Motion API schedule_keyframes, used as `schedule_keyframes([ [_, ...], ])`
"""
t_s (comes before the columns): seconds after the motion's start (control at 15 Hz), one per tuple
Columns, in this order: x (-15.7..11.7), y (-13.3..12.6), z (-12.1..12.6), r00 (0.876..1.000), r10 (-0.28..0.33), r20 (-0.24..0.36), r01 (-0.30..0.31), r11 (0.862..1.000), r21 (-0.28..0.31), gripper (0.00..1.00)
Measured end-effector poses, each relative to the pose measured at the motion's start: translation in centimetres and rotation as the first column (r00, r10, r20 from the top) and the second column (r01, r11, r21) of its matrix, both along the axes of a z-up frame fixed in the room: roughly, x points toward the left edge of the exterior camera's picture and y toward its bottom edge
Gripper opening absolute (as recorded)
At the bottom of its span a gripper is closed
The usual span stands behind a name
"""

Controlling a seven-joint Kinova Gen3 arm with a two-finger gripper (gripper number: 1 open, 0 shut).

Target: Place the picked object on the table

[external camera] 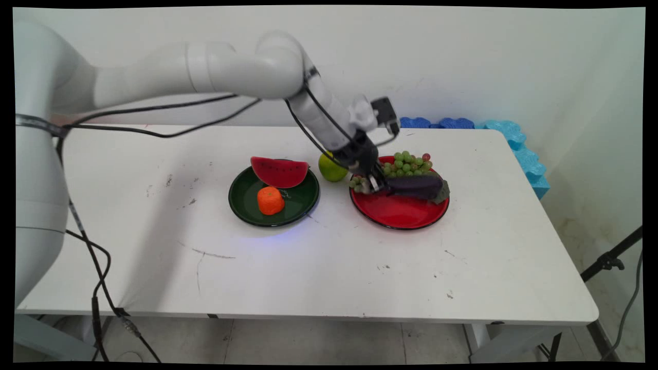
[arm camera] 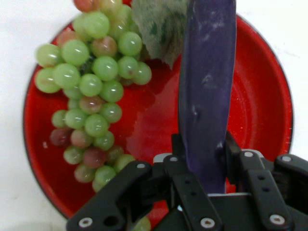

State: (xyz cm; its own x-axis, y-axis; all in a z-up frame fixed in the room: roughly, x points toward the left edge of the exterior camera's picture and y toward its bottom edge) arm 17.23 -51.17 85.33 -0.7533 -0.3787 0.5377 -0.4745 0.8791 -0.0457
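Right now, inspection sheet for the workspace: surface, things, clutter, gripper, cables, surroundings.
Surface: white table, scuffed and marked.
Things: red plate holds the purple eggplant and a bunch of grapes, mostly green. Dark green plate holds a watermelon slice and an orange. A green apple sits on the table between the plates.
Clutter: nothing seen.
Gripper: gripper is low over the red plate, jaws shut on one end of the eggplant.
Cables: black cables hang from the arm.
Surroundings: blue foam pieces along the table's far right edge, white wall behind, a black stand at right.
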Motion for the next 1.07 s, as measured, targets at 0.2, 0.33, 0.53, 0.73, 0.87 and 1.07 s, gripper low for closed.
schedule_keyframes([
  [0.2,1.9,1.1,4.3,0.999,0.006,-0.035,-0.006,1.000,-0.007,0.00],
  [0.33,3.7,2.1,7.0,0.998,0.006,-0.055,-0.006,1.000,-0.008,0.00],
  [0.53,6.4,4.5,10.0,0.997,-0.009,-0.076,0.009,1.000,0.004,0.00],
  [0.73,8.8,7.4,11.4,0.996,-0.035,-0.082,0.037,0.999,0.024,0.00],
  [0.87,10.1,9.3,11.5,0.996,-0.048,-0.079,0.051,0.998,0.039,0.00],
  [1.07,11.3,12.4,10.2,0.997,-0.038,-0.070,0.043,0.996,0.077,0.00],
])
